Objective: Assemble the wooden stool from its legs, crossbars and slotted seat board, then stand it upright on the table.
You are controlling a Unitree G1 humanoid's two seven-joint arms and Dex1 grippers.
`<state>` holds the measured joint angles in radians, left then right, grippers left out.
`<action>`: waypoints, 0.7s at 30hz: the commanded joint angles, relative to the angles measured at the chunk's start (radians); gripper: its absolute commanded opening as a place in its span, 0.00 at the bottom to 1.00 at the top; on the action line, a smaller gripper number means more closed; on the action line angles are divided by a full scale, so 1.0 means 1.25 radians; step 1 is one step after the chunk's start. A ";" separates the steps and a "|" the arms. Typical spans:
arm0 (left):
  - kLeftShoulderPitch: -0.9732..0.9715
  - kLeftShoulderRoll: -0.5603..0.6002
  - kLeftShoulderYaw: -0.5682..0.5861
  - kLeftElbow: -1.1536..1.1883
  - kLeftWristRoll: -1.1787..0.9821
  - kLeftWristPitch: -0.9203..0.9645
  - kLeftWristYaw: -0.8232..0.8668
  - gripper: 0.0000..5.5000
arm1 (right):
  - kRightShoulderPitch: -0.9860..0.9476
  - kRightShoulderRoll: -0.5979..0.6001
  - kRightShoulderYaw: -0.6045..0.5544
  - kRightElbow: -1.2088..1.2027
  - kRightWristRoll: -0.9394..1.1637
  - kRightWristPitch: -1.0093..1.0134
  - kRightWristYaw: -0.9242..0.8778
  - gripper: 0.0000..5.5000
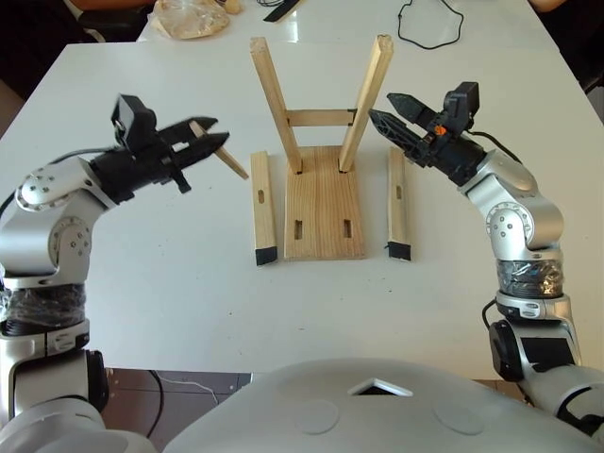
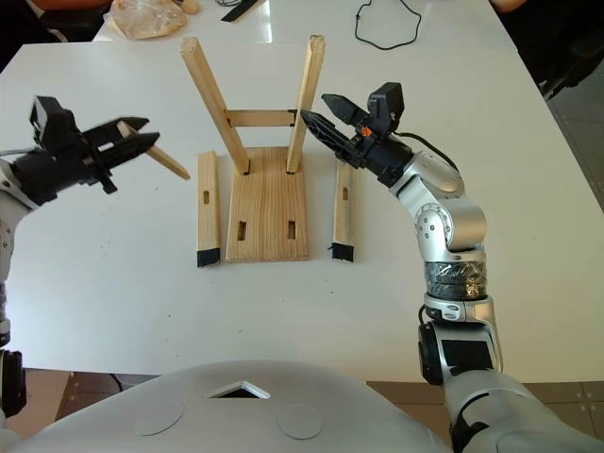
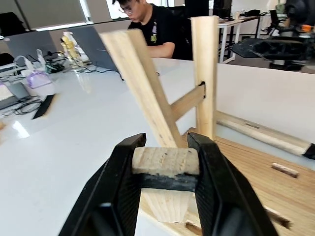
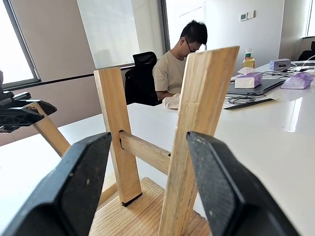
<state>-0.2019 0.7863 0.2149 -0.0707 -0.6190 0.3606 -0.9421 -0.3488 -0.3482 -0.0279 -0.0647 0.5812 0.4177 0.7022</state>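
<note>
Judging by how the parts lie, we are roughly halfway. The seat (image 1: 324,215) lies flat on the table (image 1: 142,283), underside up. The far-left leg (image 1: 276,104) and far-right leg (image 1: 363,104) stand in its far slots, leaning apart a little and joined by a crossbar (image 1: 319,118). That much looks done. The near slots (image 1: 297,228) are empty. The loose left leg (image 1: 263,208) and loose right leg (image 1: 397,203) lie flat on the table, one along each long side of the seat and just beside it. Our left gripper (image 1: 215,132) is raised to the left of the seat, its fingers pinching the second crossbar (image 1: 231,162) by one end, the other end pointing down toward the seat. Our right gripper (image 1: 382,106) hangs just beside the far-right leg with its fingers spread and nothing between them; we cannot tell whether a fingertip touches the wood. Left to do, as we read it: seat both loose legs in the near slots, fit the held crossbar between them, then turn the stool over and stand it upright.
</note>
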 commanded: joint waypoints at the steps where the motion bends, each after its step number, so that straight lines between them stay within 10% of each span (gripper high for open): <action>1: -0.032 -0.011 -0.026 0.039 0.033 -0.033 -0.043 0.24 | -0.013 0.003 0.000 0.008 -0.010 0.002 0.004 0.51; 21: -0.055 -0.070 -0.115 0.195 0.141 -0.222 -0.214 0.24 | -0.019 0.005 -0.009 -0.003 0.012 0.036 0.038 0.51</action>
<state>-0.2726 0.6931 0.0821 0.1703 -0.4567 0.0922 -1.1977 -0.3679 -0.3402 -0.0361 -0.0478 0.5850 0.4472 0.7413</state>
